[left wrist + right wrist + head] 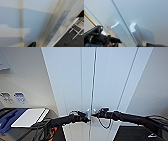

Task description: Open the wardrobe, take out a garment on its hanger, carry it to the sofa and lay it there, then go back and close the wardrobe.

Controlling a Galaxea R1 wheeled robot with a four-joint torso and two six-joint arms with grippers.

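Both arms raised, grippers meeting at the centre

The left arm [60, 121] reaches in from the lower left, the right arm [135, 118] from the lower right, both stretched forward. The left gripper [86, 119] and right gripper [94, 114] sit just beside each other, tips nearly facing.

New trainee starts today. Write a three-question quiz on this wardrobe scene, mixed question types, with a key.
1. True or false: the tall white wardrobe has both plain doors shut.
2. Multiple choice: the left hand and the right hand are A) far apart at the wardrobe's outer edges, B) close together by the doors' meeting edges, C) down at the floor.
3. Fill in: in the right wrist view, two small white vertical ____ flank the seam between the doors.

Key: 1 true; 2 B; 3 handles.
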